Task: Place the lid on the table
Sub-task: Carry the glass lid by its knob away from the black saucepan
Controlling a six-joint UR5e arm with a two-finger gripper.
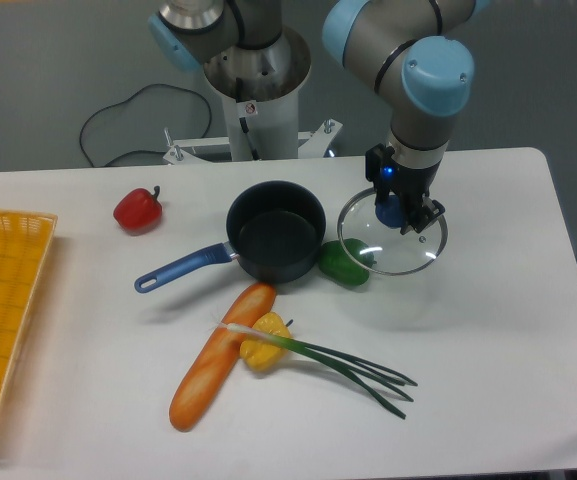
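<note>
The lid (393,248), clear glass with a thin metal rim, hangs a little above the white table (488,330), just right of the black pot (276,230). My gripper (396,212) comes down from above and is shut on the lid's blue centre knob. The lid is roughly level, and its left edge overlaps the green pepper (343,263) in this view. A faint shadow lies on the table below the lid.
The pot's blue handle (180,270) points left toward the front. A red pepper (138,209) sits at the back left. A baguette (220,356), a yellow pepper (263,340) and green onions (353,368) lie in front. A yellow mesh tray (3,300) fills the left edge.
</note>
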